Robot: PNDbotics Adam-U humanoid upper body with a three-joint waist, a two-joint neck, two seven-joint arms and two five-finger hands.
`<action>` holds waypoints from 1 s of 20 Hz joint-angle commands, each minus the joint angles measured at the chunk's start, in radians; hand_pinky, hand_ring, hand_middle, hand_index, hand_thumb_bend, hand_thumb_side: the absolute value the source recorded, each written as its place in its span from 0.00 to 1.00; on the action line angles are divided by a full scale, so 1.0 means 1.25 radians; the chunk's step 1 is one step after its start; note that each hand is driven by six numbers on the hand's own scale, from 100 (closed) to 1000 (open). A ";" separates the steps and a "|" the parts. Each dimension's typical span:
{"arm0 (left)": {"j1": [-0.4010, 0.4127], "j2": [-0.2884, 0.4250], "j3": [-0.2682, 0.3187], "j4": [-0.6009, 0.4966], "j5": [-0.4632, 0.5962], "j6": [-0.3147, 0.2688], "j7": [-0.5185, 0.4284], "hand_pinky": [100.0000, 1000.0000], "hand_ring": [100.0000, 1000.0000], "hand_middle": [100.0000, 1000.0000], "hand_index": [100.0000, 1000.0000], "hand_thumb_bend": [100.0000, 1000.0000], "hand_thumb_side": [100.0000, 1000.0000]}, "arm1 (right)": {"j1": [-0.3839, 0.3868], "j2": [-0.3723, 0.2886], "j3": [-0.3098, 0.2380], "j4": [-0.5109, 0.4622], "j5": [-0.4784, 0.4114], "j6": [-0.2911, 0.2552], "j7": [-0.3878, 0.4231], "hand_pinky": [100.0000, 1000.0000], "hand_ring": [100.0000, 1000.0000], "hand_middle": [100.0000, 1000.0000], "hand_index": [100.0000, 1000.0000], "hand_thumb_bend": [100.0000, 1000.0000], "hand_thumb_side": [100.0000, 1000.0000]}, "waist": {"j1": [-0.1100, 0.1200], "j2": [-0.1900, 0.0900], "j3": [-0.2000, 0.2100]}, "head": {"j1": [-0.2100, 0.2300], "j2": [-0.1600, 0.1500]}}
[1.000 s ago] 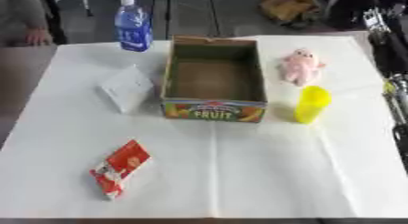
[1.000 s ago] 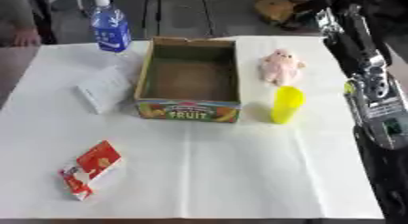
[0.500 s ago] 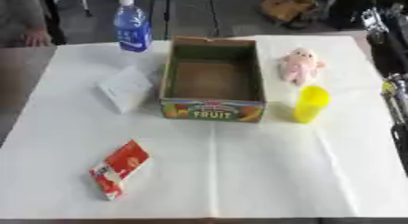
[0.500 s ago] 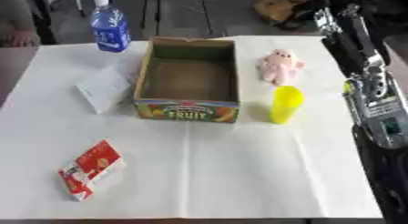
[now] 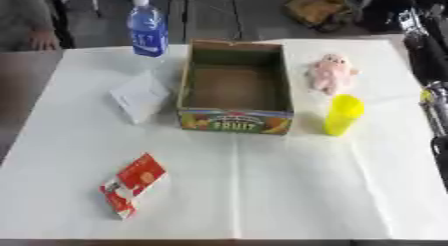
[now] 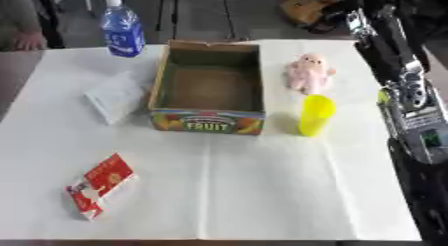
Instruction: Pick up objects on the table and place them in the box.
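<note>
Nothing has shifted over the last second: every item sits where it was, so no pick has begun and the open cardboard fruit box (image 5: pixel 234 87) is bare inside. Left of the box: red-and-white snack packet (image 5: pixel 129 183) toward the near edge, flat white box (image 5: pixel 139 94) just beside its left wall, blue-labelled water bottle (image 5: pixel 147 27) at its far left corner. Right of it: pink plush toy (image 5: pixel 332 73), yellow plastic cup (image 5: pixel 342 114). The right arm (image 6: pixel 404 87) is cut off; its hand is open. No left hand is in view
</note>
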 commanded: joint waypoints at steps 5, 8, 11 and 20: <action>-0.012 0.009 0.001 -0.015 0.000 -0.001 -0.005 0.48 0.71 0.78 0.86 0.30 0.96 | -0.010 -0.013 -0.004 -0.015 0.001 0.000 0.001 0.62 0.67 0.74 0.89 0.00 0.70 | 0.001 -0.008 0.000 | 0.006 0.004; -0.012 0.009 0.001 -0.015 -0.001 -0.001 -0.006 0.48 0.71 0.78 0.86 0.30 0.96 | -0.010 -0.013 -0.005 -0.015 0.000 0.000 0.001 0.62 0.67 0.75 0.89 0.00 0.70 | 0.001 -0.008 0.000 | 0.008 0.004; -0.013 0.009 0.001 -0.016 -0.002 -0.001 -0.007 0.48 0.71 0.78 0.86 0.30 0.96 | -0.010 -0.013 -0.005 -0.016 0.000 0.000 0.001 0.62 0.67 0.75 0.89 0.00 0.70 | 0.001 -0.008 0.000 | 0.010 0.004; -0.013 0.008 0.000 -0.016 -0.005 0.000 -0.011 0.47 0.71 0.78 0.86 0.30 0.96 | -0.012 -0.013 -0.002 -0.017 0.000 0.000 0.002 0.62 0.67 0.75 0.89 0.00 0.70 | 0.000 -0.009 0.000 | 0.040 0.004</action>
